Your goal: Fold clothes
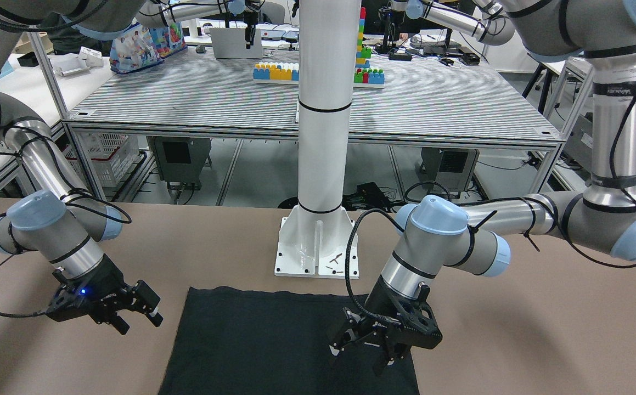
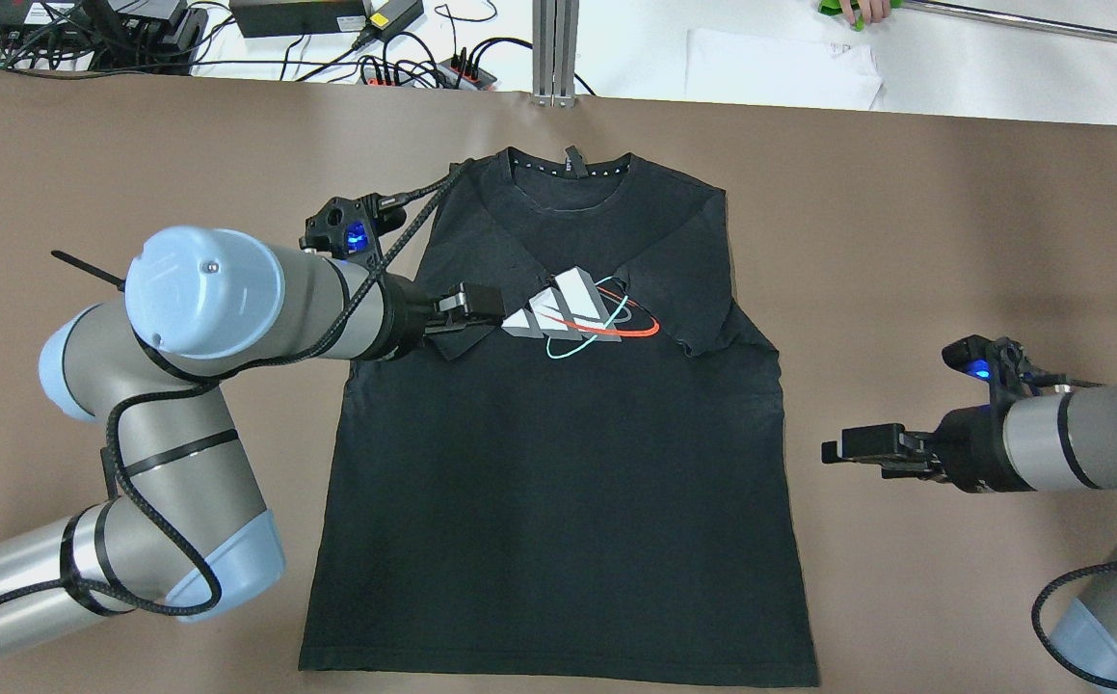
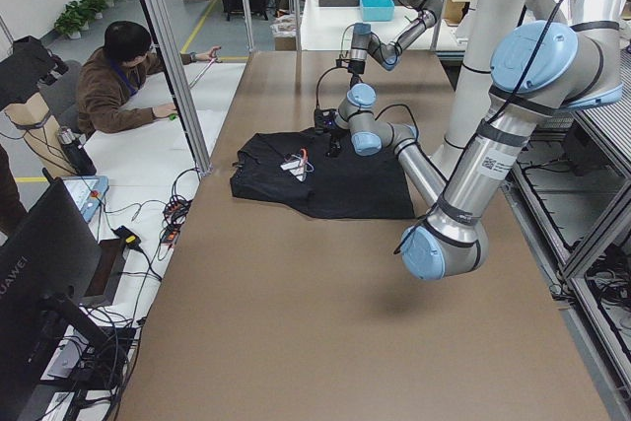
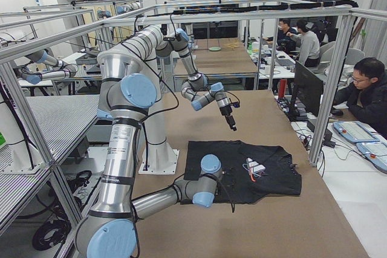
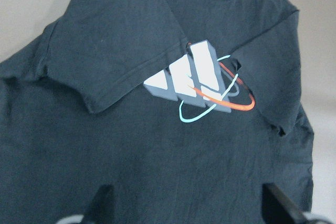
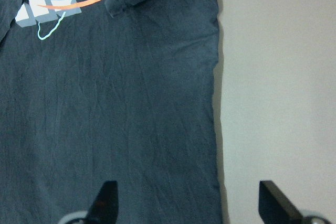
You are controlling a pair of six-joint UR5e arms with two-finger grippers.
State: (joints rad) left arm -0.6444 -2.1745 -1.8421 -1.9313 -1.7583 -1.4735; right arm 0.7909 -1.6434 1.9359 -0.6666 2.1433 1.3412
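Observation:
The clothes are one black T-shirt [image 2: 558, 463] lying flat on the brown table, collar at the far side. Both sleeves are folded inward over the chest, beside a white and grey logo [image 2: 563, 310] with red and cyan rings. The shirt also shows in the front-facing view [image 1: 252, 340] and in both wrist views [image 5: 157, 150] [image 6: 105, 103]. My left gripper [image 2: 486, 306] is open and empty, hovering over the folded left sleeve by the logo. My right gripper [image 2: 833, 451] is open and empty, over bare table to the right of the shirt's side edge.
The white pillar's base [image 1: 318, 247] stands on the table just behind the shirt's hem. Cables and power strips [image 2: 423, 72] and a white sheet [image 2: 780, 67] lie beyond the table's far edge. A seated person [image 3: 123, 71] works at that side.

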